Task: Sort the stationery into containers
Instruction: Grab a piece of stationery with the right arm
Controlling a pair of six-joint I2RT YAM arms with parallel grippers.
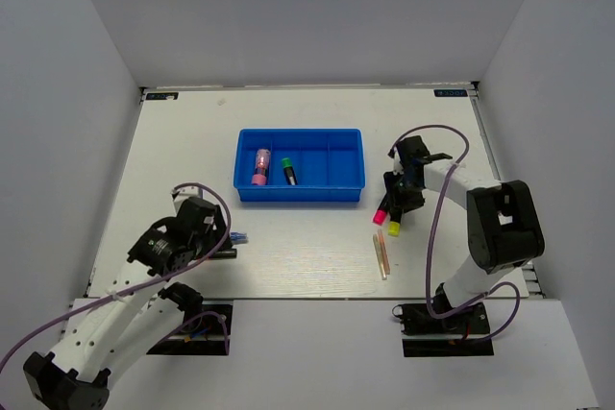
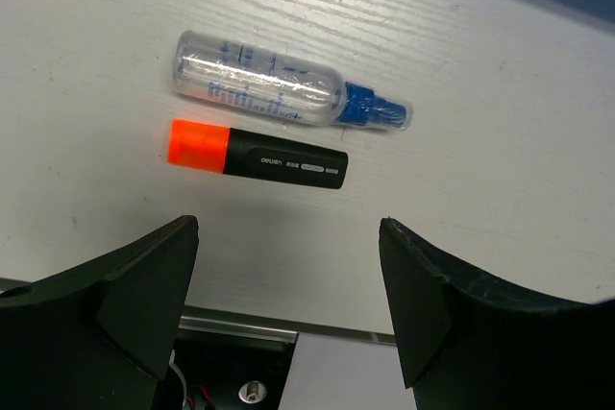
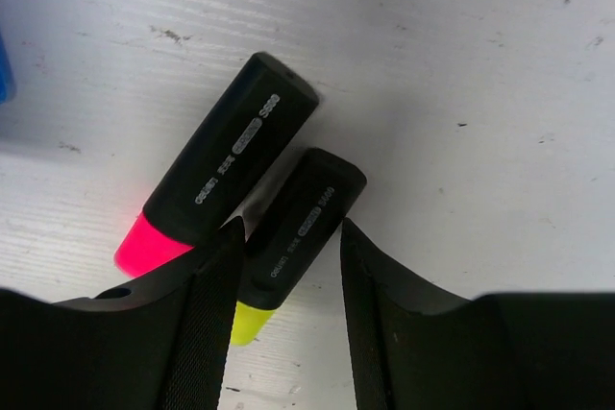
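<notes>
White table, blue tray at its middle, pink-capped marker beside yellow-capped marker right of it, two pale sticks nearer, orange-capped marker alongside clear blue-capped bottle at left.

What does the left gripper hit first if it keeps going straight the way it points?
Most likely the orange-capped marker, lying across the line between the open fingers of the left gripper. The clear blue-capped bottle lies just beyond it. Depth to the marker is unclear from the wrist view.

Overhead view of whole table; two close wrist views from above, each sharing a patch of it.
</notes>
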